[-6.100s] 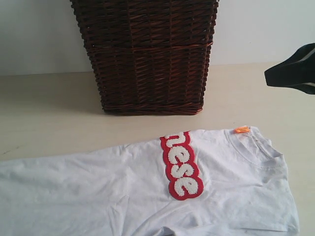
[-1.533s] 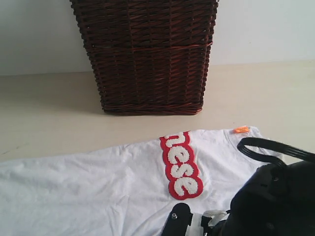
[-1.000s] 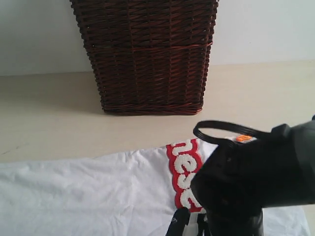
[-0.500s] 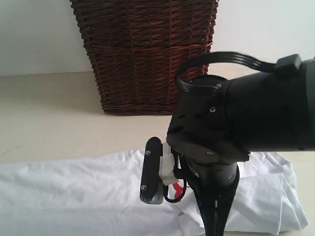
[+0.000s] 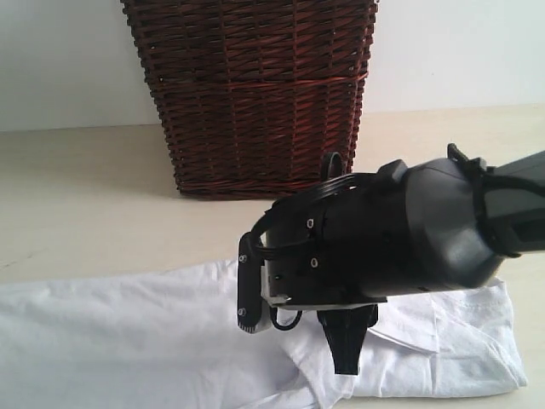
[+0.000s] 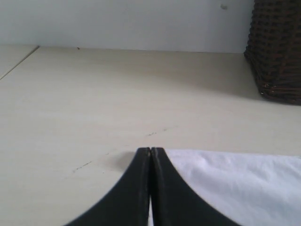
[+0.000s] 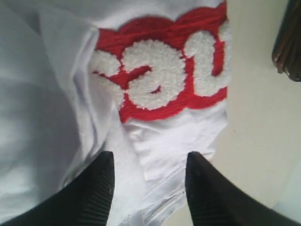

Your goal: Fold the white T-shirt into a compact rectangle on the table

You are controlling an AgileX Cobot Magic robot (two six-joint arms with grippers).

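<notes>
Exterior view.
- White T-shirt (image 5: 128, 341): lies on the pale worktop (image 5: 85, 196), in front of the dark wicker basket (image 5: 255, 94) and clear of it. Its left stretch is flat. Its right end is doubled over into rumpled layers.
- Right arm (image 5: 383, 247): black, hangs over the doubled end and hides the chest print from this view. One dark finger (image 5: 347, 341) points down at the cloth.

Right wrist view.
- Right hand (image 7: 149, 157): jaws stand well apart, with nothing pinched. The ribbed fingers (image 7: 94, 193) straddle a folded edge of the shirt.
- Lettering (image 7: 160, 80): fuzzy white on red, face up on the shirt's front, partly covered by the turned-over flap, just beyond the fingertips. Bare worktop lies beside the shirt.

Left wrist view.
- Left hand (image 6: 150, 150): jaws pressed together, with nothing between them. The tips line up with the shirt's edge in this view, but whether they touch the cloth cannot be told.
- A corner of the basket stands well beyond.
</notes>
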